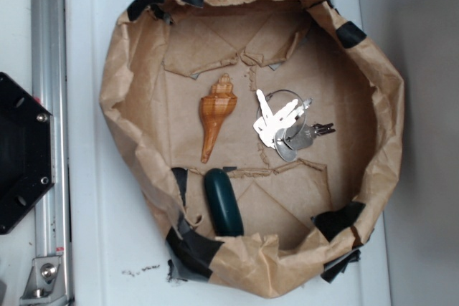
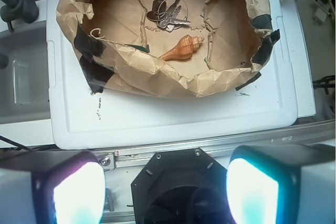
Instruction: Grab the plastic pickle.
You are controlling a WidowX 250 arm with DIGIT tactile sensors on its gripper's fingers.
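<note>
Three small things inside a brown paper nest (image 1: 380, 148) with black tape patches, set on a white plastic lid (image 1: 93, 213). Plastic pickle (image 1: 223, 202), dark green and smooth, lying against the lower wall of the nest in the exterior view, one end toward the rim, nearly touching a black tape patch (image 1: 193, 245) beside it. Orange-brown seashell (image 1: 215, 115) just above the pickle, pointed tip directed down toward it, not touching. Bunch of silver keys (image 1: 283, 125) on a ring to the right of the seashell, apart from it. From the wrist view, only a thin dark green sliver of the pickle (image 2: 137, 48) visible behind the crumpled paper wall. Gripper (image 2: 165, 190) far from the nest, above the black base, fingers (image 2: 79, 192) spread wide, nothing between them.
</note>
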